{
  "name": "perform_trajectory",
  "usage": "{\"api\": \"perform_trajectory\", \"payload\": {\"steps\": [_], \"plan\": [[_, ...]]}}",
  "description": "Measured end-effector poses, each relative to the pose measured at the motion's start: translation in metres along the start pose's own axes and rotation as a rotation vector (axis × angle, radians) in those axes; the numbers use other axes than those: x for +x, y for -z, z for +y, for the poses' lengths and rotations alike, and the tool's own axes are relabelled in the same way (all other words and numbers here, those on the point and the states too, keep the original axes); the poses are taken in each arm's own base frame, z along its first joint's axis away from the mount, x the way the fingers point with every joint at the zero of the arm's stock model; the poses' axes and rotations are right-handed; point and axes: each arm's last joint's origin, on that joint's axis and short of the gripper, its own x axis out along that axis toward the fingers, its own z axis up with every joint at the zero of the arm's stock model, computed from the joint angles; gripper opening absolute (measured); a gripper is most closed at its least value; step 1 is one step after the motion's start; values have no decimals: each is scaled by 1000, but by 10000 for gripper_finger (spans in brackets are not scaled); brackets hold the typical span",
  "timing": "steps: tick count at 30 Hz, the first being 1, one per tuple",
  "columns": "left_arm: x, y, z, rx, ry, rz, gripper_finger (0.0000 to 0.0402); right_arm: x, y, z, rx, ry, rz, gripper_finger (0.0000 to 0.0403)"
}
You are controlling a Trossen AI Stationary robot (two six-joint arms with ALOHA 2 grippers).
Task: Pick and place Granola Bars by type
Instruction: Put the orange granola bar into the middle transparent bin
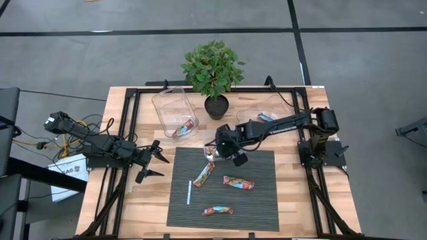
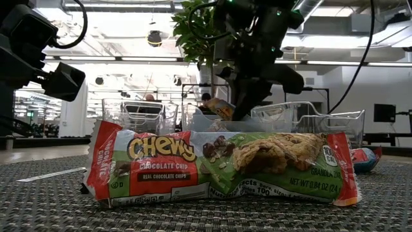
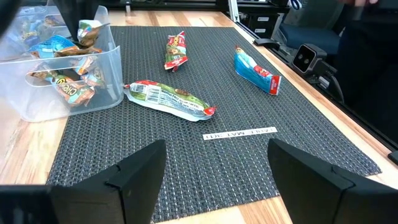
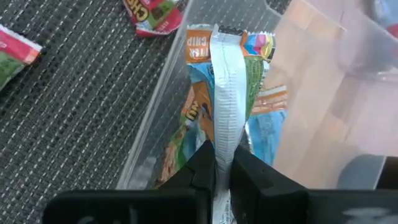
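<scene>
Right hand (image 4: 222, 163) pinches a bar (image 4: 227, 106) above the bin (image 4: 155, 118) at the mat's (image 1: 257, 200) back edge. Left hand (image 1: 155, 162) spread beside the mat. Three bars (image 1: 238, 182) lie on it.

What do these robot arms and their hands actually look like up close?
Both arms are dark, almost black, built from jointed segments. The left arm trails yellow and black cables near its base. Each ends in a hand with two flat dark fingers. The right hand carries a small boxy black camera.
</scene>
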Motion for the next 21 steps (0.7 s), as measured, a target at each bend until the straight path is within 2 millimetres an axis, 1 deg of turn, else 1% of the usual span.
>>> {"api": "perform_trajectory", "payload": {"steps": [2,5,8,12,18,21], "plan": [[0,0,0,0,0,0,274,-1,0,0,2,2,-2,23],[0,0,0,0,0,0,274,-4,1,-3,64,19,-5,25],[0,0,0,0,0,-1,274,-3,4,-4,115,45,37,36],[0,0,0,0,0,0,274,-3,7,-4,120,49,70,63],[0,0,0,0,0,0,274,-3,8,-3,208,49,76,106],[0,0,0,0,0,0,274,-3,8,-3,218,49,76,122]]}}
